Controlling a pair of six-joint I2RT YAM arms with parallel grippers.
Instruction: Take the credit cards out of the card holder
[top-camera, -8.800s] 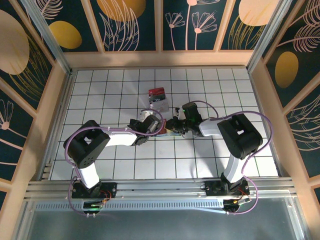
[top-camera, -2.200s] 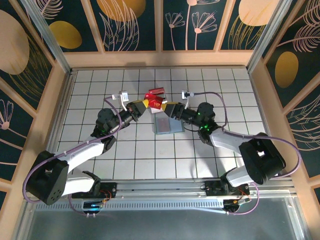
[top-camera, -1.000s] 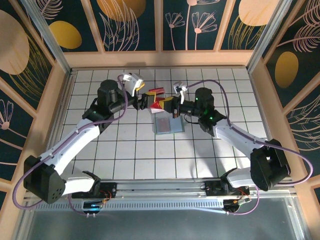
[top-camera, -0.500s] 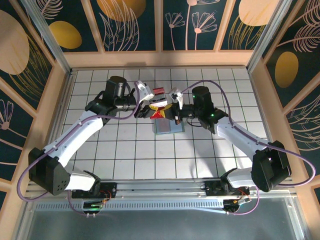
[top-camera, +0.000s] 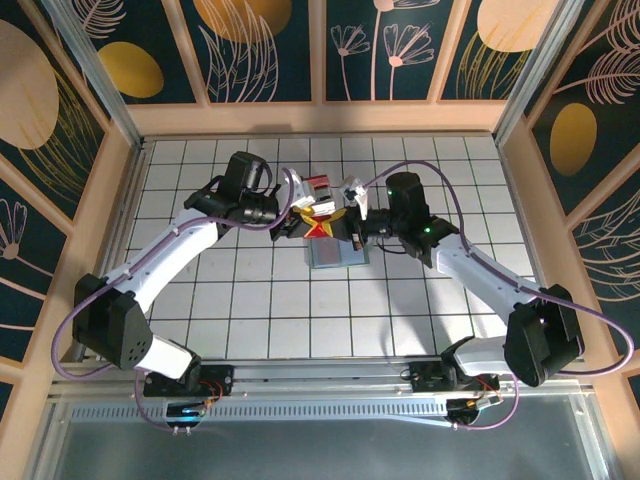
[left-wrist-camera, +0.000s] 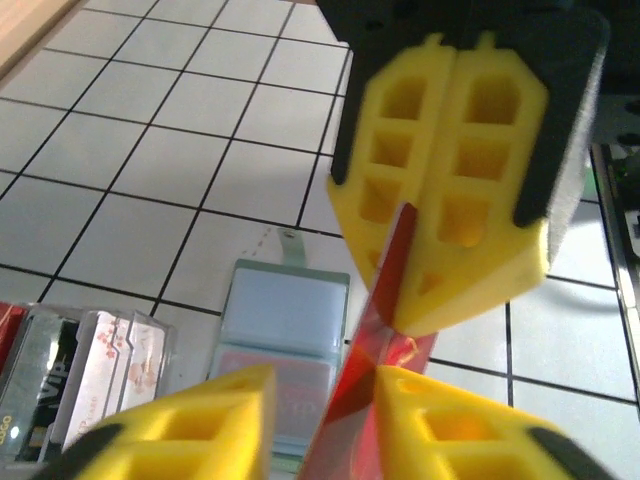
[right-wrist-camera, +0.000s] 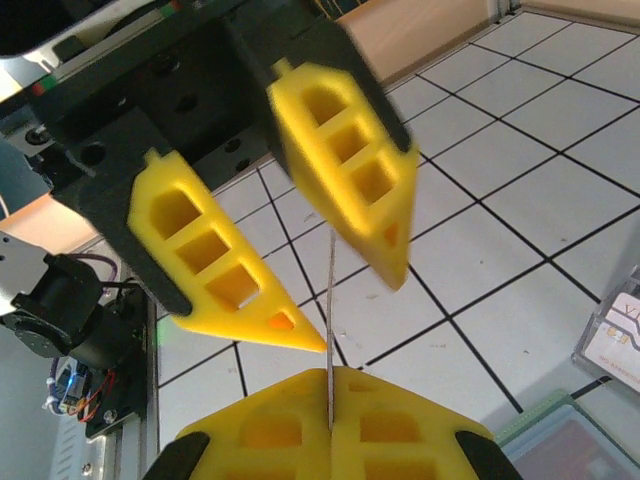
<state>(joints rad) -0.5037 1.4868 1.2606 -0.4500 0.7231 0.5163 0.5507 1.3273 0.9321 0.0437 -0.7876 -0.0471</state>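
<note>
- Credit card, red (left-wrist-camera: 377, 330), out of the card holder (left-wrist-camera: 285, 320) and held up in the air above it, edge-on between the two grippers.
- Right gripper (right-wrist-camera: 330, 400) pinched tight on one end of that red card; fingers flush together with the thin edge showing in the seam.
- Left gripper (left-wrist-camera: 332, 420) set around the card's other end, fingers narrowed but apart, a gap visible on at least one side; no firm grip seen.
- Card holder lying open and flat on the white tiled table (top-camera: 250, 300), just below and nearer than the grippers, touched by neither.
- Lower pocket of the holder showing reddish-pink behind its window; probably at least one card left inside, count impossible to tell.
- Judged progress: one card extracted and at a hand-over between arms, not set down; remaining cards to pull.
- Small box with red top (top-camera: 318, 187) just beyond the grippers, cards standing in it; origin of those cards unknown.
- Writing: "VIP" legible on one card in that box (left-wrist-camera: 50, 335); pink floral print beside it. Yellow marking on the red card too blurred to read. No brand made out.
</note>
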